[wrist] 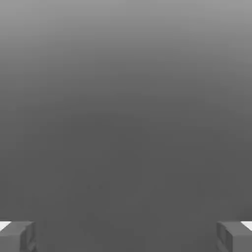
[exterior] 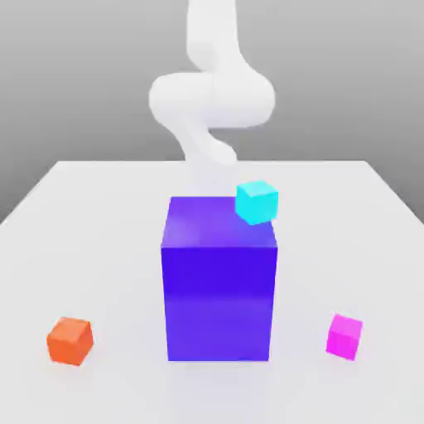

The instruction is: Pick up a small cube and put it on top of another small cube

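A small magenta-pink cube [exterior: 344, 336] sits on the white table [exterior: 99, 248], near and toward the exterior view's right, beside a big blue-violet block [exterior: 219, 286]. The pincer [wrist: 126, 236] is spread wide and empty, nowhere near the cube, its fingertips [wrist: 17, 236] framing plain grey.

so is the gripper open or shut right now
Open. In the hand view the gripper has its two fingertips far apart at opposite edges, with nothing between them.

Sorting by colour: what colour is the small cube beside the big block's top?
Cyan, clearest in the exterior view.
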Controlling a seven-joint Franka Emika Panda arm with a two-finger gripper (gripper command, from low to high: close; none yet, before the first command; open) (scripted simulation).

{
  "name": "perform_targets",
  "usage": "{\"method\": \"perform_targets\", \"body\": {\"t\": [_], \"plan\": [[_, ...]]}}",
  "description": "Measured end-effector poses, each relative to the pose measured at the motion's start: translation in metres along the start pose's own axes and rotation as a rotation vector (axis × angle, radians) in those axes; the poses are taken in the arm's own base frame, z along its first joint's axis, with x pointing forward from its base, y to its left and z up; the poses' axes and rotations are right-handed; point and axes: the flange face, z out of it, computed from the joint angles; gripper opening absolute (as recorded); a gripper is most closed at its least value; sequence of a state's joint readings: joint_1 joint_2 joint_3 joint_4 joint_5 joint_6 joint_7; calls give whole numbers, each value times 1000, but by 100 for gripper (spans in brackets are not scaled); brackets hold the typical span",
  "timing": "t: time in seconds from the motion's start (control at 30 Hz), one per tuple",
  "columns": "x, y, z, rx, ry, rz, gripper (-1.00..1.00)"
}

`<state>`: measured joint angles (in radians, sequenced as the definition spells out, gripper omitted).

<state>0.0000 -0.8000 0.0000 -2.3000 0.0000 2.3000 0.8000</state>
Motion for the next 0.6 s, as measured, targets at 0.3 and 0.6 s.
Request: {"method": "perform_targets", "body": {"t": [0.3, 0.6], "plan": [[-14, -4, 43, 12, -89, -174, 0], [-37, -7, 82, 34, -169, -347, 0]]}}
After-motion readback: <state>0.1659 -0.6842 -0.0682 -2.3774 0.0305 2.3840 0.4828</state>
